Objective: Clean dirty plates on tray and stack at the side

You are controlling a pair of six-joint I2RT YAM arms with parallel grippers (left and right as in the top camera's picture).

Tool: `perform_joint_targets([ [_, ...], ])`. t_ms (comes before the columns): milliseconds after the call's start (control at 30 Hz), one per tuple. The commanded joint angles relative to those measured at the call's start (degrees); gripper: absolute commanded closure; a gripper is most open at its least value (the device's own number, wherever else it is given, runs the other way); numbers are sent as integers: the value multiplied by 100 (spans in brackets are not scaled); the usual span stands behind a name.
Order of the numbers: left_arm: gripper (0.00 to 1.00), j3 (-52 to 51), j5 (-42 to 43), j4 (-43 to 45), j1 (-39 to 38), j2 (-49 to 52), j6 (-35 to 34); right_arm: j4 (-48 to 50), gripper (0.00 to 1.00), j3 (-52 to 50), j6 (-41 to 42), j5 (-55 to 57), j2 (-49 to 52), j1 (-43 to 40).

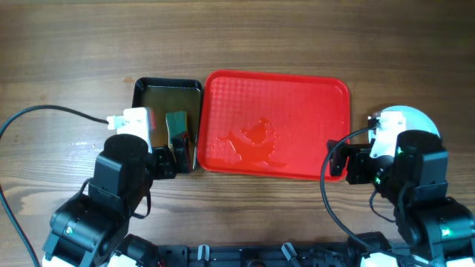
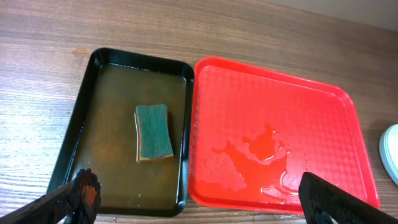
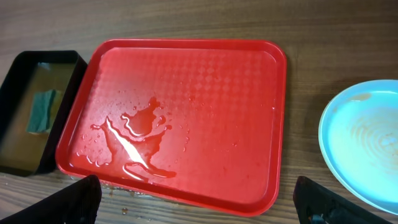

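The red tray [image 1: 297, 96] lies in the middle of the table with no plates on it, only a puddle of water [image 1: 256, 137]. It also shows in the left wrist view [image 2: 311, 112] and the right wrist view [image 3: 217, 93]. A pale blue plate [image 1: 415, 119] lies on the wood right of the tray, partly hidden by the right arm; whether others lie under it is unclear. In the right wrist view the plate [image 3: 367, 140] shows faint brownish streaks. My left gripper [image 2: 196, 199] is open and empty at the tub's near edge. My right gripper [image 3: 199, 202] is open and empty at the tray's near right edge.
A black tub [image 1: 145, 89] of brownish water stands against the tray's left side. A green sponge [image 2: 153, 130] lies in it. A black cable [image 1: 44, 111] runs over the wood at far left.
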Motion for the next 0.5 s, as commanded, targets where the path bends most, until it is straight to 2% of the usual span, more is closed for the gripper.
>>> perform_joint_targets([
  [0, 0, -59, -114, 11, -37, 17, -72, -2, 1, -52, 42, 98, 4, 24],
  [100, 0, -59, -114, 11, -37, 17, -72, -7, 1, -57, -168, 282, -289, 24],
  [200, 0, -59, -114, 11, -37, 17, -72, 256, 0, -111, -417, 424, -1064, 22],
  [267, 0, -59, -114, 11, -35, 17, -72, 1202, 1, -560, -887, 444, -1875, 13],
  [467, 0, -59, -114, 11, -37, 17, -72, 3569, 0, -2496, -1019, 459, -3534, 13],
])
